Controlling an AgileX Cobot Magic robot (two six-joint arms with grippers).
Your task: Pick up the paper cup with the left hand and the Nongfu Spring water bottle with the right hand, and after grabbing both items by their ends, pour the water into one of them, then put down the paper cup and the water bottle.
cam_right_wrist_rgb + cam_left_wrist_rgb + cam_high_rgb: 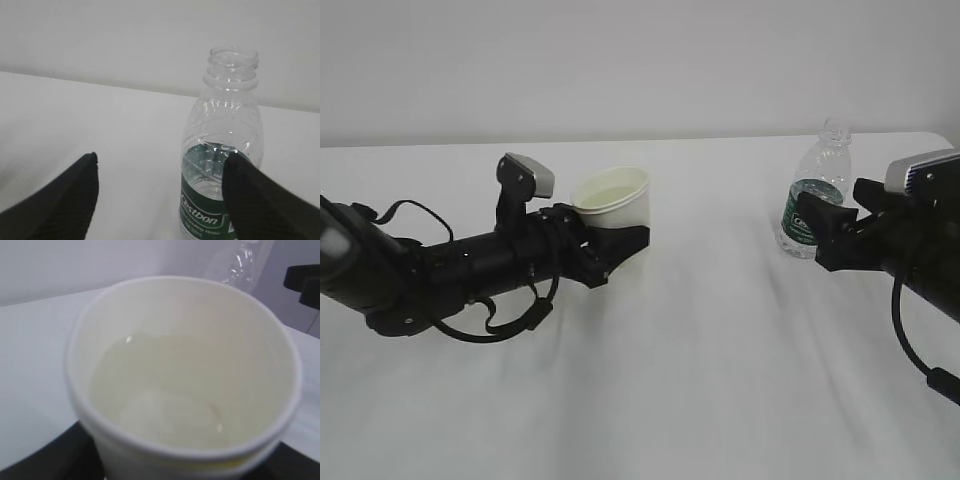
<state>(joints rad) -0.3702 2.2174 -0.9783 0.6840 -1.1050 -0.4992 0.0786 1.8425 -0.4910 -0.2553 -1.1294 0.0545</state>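
The white paper cup (612, 203) sits between the fingers of my left gripper (620, 238), which is shut on its lower body. Clear water (165, 390) fills the bottom of the cup (185, 330), and black fingers (45, 457) show at its base on both sides. The uncapped water bottle (815, 195) with a green label stands upright on the table. My right gripper (161, 159) is open wide; the bottle (220, 150) stands by its right finger (260, 200), far from the left one. A little water remains in the bottle.
A white cloth covers the table (700, 380), whose far edge (620, 142) meets a plain wall. The two arms lie low at the left and right, with a bare stretch of cloth between cup and bottle.
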